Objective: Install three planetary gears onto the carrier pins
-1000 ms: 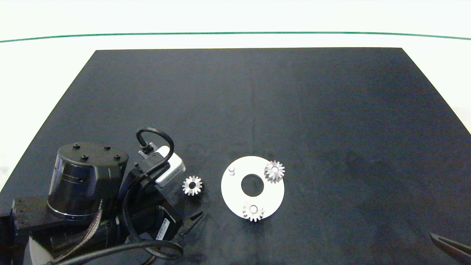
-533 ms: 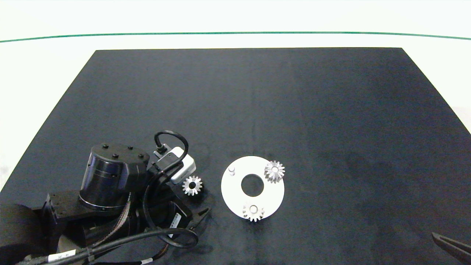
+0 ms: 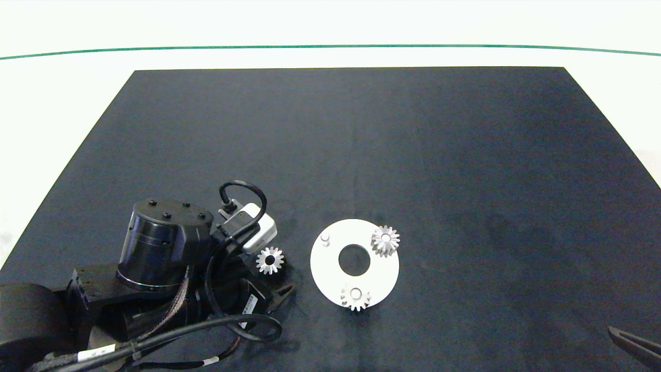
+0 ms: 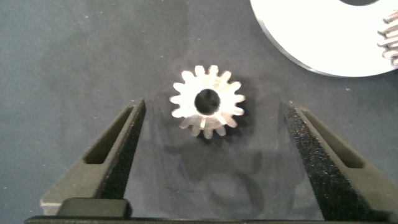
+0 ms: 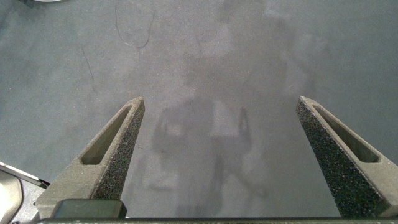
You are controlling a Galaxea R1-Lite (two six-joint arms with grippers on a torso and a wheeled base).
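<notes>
Two planetary gears (image 3: 385, 239) sit on carrier pins (image 3: 325, 238) of the white disc (image 3: 330, 271), and the left tool (image 4: 211, 134), wide open and empty, straddles the third gear (image 4: 207, 102) just left of the disc, one pin bare.

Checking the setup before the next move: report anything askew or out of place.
Nothing looks damaged. One gear lies loose on the mat beside the white disc, between the open left gripper fingers; one peg stands bare.

left arm: I've brought it in further from the left.
left gripper (image 4: 214, 109): now spread wide, fingers flanking the loose gear (image 4: 208, 101), not touching.
</notes>
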